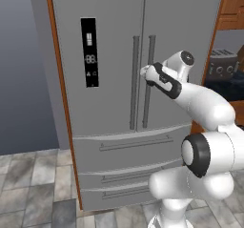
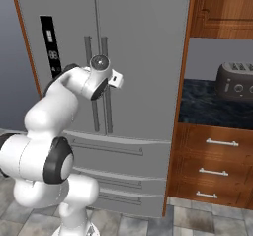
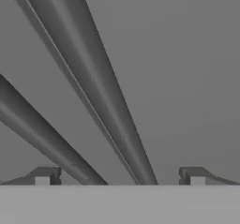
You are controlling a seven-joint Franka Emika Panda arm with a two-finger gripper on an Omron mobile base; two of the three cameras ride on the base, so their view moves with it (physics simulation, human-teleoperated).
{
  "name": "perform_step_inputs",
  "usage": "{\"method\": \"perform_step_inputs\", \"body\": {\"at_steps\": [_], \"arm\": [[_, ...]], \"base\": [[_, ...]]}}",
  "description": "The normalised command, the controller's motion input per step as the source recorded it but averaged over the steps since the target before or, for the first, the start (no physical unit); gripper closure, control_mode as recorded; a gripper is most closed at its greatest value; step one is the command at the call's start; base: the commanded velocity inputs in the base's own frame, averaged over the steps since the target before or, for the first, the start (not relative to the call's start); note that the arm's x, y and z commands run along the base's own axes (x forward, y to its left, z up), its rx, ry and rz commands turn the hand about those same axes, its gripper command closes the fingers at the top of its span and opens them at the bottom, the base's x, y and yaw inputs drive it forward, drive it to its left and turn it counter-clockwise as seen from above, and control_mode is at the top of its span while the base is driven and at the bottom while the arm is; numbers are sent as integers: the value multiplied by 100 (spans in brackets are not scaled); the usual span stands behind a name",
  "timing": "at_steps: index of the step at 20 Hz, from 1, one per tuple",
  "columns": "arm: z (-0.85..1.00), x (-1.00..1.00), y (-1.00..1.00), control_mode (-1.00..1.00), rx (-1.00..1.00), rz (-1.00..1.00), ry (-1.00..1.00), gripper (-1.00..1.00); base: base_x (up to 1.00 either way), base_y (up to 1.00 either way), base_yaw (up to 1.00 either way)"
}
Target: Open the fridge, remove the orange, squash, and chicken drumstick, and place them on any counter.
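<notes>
The fridge (image 1: pixel 109 36) (image 2: pixel 143 37) stands shut, both doors closed, so the orange, squash and chicken drumstick are hidden inside. My gripper (image 1: pixel 144 72) (image 2: pixel 114 79) is up against the right door's bar handle (image 1: pixel 150 48) (image 2: pixel 105 50) at mid height. In the hand view the gripper (image 3: pixel 119 176) is open, with a thick handle bar (image 3: pixel 93 78) running diagonally down between the fingertips (image 3: pixel 44 175) and nothing gripped. The other handle (image 3: pixel 37 129) crosses lower left. The black counter (image 2: pixel 197 104) (image 1: pixel 231 86) lies right of the fridge.
A toaster (image 2: pixel 234 82) (image 1: pixel 223 62) sits on the counter under a wooden wall cabinet (image 2: pixel 222 8). Wooden drawers (image 2: pixel 212 166) are below it. The fridge's black display panel (image 1: pixel 89 53) and three wide drawers (image 1: pixel 124 148) face me. Tiled floor (image 1: pixel 28 174) lies to the left.
</notes>
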Motion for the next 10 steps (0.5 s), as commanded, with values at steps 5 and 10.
{"method": "perform_step_inputs", "body": {"at_steps": [5, 10], "arm": [[-25, 44, 0, -100, 2, -1, -16, -100], [-7, 55, 0, -100, 6, 0, 0, -100]], "base": [[0, 0, 0], [0, 0, 0]]}}
